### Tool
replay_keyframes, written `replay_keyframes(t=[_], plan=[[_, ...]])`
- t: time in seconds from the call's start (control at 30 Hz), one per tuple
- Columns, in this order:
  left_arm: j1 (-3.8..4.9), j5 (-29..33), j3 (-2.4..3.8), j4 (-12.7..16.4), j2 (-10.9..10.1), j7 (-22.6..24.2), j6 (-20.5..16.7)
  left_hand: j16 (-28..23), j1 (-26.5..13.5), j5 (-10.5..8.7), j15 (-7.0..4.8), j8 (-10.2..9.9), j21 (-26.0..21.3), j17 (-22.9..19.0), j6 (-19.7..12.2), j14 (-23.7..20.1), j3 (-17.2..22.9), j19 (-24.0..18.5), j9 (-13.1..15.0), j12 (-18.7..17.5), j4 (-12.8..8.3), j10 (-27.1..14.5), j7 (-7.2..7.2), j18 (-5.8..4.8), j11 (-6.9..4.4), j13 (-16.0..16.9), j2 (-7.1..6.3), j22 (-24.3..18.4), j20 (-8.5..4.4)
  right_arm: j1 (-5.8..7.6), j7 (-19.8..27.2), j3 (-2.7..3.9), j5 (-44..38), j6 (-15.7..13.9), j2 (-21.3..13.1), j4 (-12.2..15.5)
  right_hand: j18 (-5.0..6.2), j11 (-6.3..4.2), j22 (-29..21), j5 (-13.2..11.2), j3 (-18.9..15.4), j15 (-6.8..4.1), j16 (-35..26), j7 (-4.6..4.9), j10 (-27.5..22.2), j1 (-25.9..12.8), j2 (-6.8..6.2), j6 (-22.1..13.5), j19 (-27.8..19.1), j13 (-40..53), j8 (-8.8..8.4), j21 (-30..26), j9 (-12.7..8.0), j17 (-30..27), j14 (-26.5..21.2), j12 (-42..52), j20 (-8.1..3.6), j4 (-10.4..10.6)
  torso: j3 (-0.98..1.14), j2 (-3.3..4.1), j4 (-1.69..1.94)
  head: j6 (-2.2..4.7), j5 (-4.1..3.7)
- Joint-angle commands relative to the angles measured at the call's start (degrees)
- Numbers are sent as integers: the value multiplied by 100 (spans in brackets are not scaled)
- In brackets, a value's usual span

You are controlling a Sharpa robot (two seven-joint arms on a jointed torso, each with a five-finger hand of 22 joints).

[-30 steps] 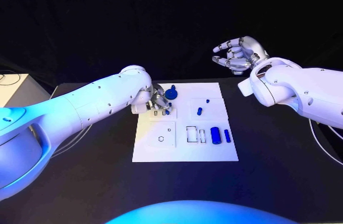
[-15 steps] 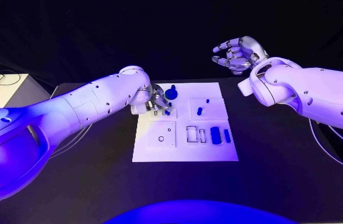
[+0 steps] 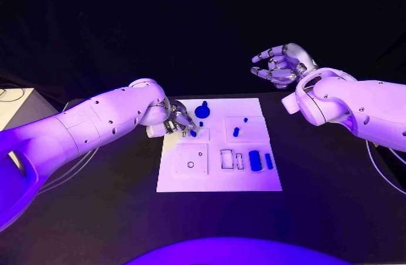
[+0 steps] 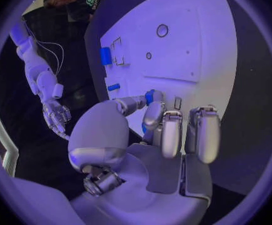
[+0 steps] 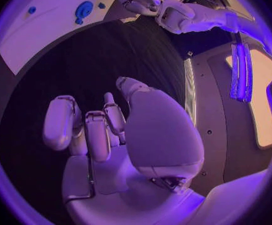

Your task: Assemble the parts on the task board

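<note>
Two smooth white-shelled arms, dotted with small dark screw holes, are seen, each ended by a silver metal many-fingered left hand and right hand; pale rounded pads cover the fingertips.

Black table under violet light, dark backdrop behind, pale cabinet at far left.

Left hand drawn back toward the board's left edge, small blue part between its fingers
</note>
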Motion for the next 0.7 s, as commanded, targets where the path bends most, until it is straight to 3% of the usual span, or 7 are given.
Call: replay_keyframes(t=[0.03, 0.1, 0.3, 0.7], plan=[[5, 240, 6, 112, -68, 47, -139, 19, -134, 279, -67, 70, -5, 1509, 114, 595, 901, 200, 264, 30, -893, 49, -124, -80, -19, 8, -31, 683, -38, 1, 17, 1, -84, 93, -5, -10, 28, -3, 0, 15, 34, -7, -24, 2, -28, -4, -37, -45, -45, -5, 31, -20, -8, 607, 382, -23, -6, 13, 5, -8, 15, -1, 2], [6, 213, 6, 139, -101, 47, -156, 19, -202, 545, -82, 106, 2, 1509, 143, 595, 914, 209, 307, 37, -915, 72, -141, -84, -35, 27, -62, 702, -49, 0, 17, 1, -85, 92, -8, -13, 28, -3, 0, 15, 34, -7, -24, 2, -28, -4, -37, -45, -45, -5, 31, -20, -8, 607, 382, -23, -6, 13, 0, -3, 5, 10, 12], [7, 84, 4, 168, -149, 67, -345, 19, -299, 897, -111, 158, 21, 1509, 199, 595, 921, 232, 373, 57, -955, 125, -176, -93, -69, 71, -105, 747, -74, -1, 17, 1, -89, 88, -13, -20, 30, -2, -6, 15, 39, -6, -28, 3, -40, -11, -43, -56, -48, -17, 29, -29, -9, 600, 380, -30, -6, 12, -5, 4, -3, 21, 19], [0, -919, -9, 201, 17, 152, -728, 19, -329, 1008, -125, 179, 34, 1509, 228, 595, 926, 247, 397, 80, -973, 159, -192, -99, -84, 107, -128, 776, -85, -2, 17, 1, -91, 92, -5, -21, 30, -2, -6, 15, 39, -6, -28, 3, -40, -11, -43, -56, -48, -17, 29, -29, -9, 600, 380, -30, -6, 12, -8, 11, -5, 21, 28]])
